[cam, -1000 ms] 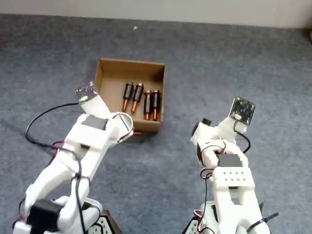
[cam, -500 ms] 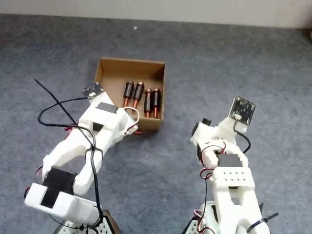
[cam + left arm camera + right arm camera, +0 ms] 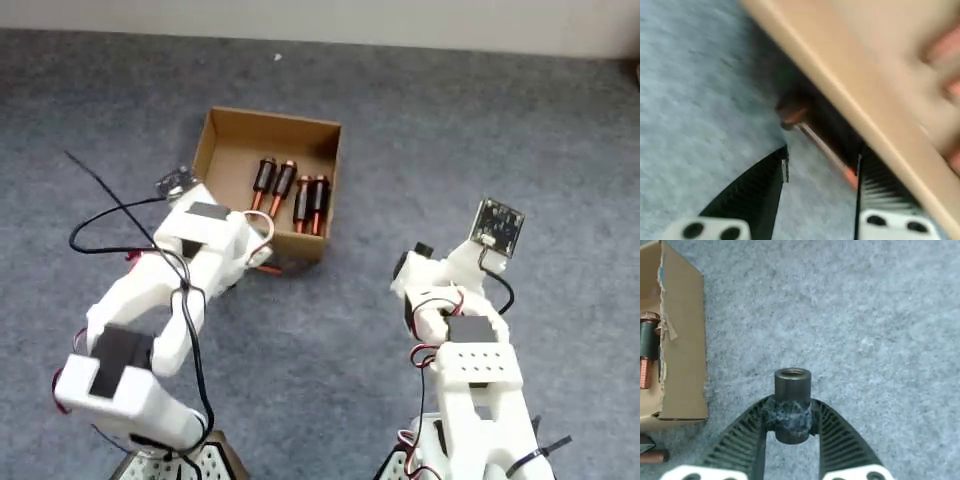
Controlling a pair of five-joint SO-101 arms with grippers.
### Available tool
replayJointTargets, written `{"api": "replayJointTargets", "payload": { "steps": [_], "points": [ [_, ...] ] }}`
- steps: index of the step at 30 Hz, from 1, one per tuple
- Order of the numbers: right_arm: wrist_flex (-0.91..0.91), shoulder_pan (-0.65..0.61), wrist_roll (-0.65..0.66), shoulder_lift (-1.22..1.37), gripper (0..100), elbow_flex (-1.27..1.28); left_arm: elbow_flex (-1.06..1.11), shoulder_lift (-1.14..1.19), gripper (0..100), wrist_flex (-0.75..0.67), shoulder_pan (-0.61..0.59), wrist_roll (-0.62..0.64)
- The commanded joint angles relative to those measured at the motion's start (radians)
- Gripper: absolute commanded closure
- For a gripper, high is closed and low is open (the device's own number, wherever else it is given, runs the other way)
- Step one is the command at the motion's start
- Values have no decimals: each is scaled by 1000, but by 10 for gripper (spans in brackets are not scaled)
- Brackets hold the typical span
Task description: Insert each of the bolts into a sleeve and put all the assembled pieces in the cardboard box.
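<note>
The cardboard box (image 3: 222,160) holds several assembled bolt-and-sleeve pieces (image 3: 292,192) lying side by side. A loose copper bolt (image 3: 271,268) lies on the carpet against the box's near wall. In the left wrist view my left gripper (image 3: 822,172) is open low over that bolt (image 3: 812,140), one finger on each side, not touching it. My right gripper (image 3: 792,422) is shut on a dark sleeve (image 3: 792,402), held upright with its open end showing, above the carpet to the right of the box (image 3: 682,365).
Grey carpet (image 3: 450,130) covers the whole table, with free room right of and behind the box. The left arm's black cable (image 3: 110,215) loops out to the left. A copper rod end (image 3: 652,456) lies on the carpet by the box's near corner.
The left arm has swung in toward the box's near wall and over the loose bolt. The box has shifted slightly away. The right arm has not moved.
</note>
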Motion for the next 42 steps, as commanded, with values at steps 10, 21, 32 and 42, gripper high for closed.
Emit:
{"api": "replayJointTargets", "payload": {
  "steps": [10, 21, 32, 42],
  "points": [
    [-24, 12, -3, -35, 994, -10, -25, 1, 820, -3, -107, 44],
    [-19, 12, -3, -44, 994, -10, -24, -7, 995, 2, -113, 44],
    [-18, 13, 104, -45, 994, -10, 38, -203, 995, 38, -111, -21],
    [130, 4, 109, -84, 994, -21, 392, -676, 995, -241, -97, -120]
  ]
}}
